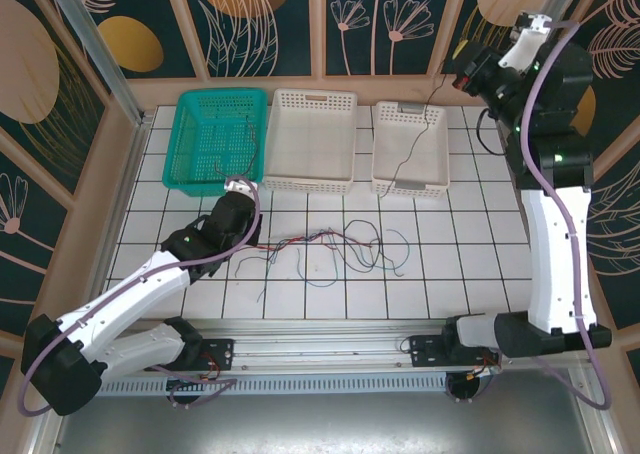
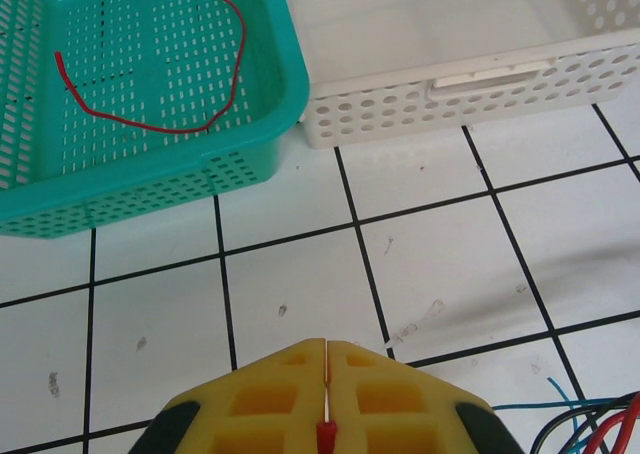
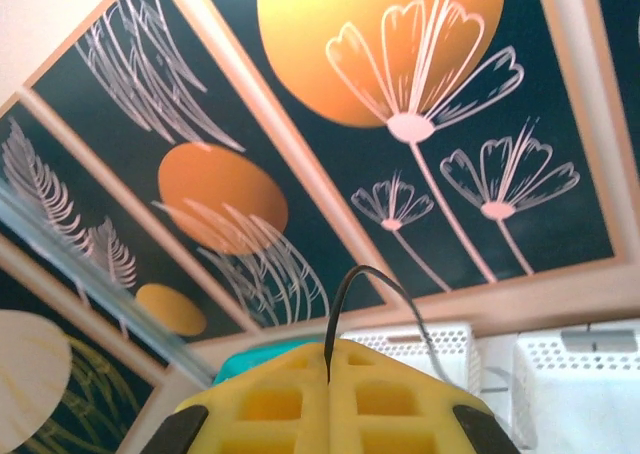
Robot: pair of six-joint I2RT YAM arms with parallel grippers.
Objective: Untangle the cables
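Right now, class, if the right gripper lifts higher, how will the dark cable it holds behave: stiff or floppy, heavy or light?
Probably floppy: the dark cable bends over above the shut right gripper and droops loosely to the white basket. Likely light, being so thin; it might slip from the pinch.

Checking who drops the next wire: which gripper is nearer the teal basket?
Left. The left gripper sits just in front of the teal basket; the right gripper is raised near the rightmost white basket.
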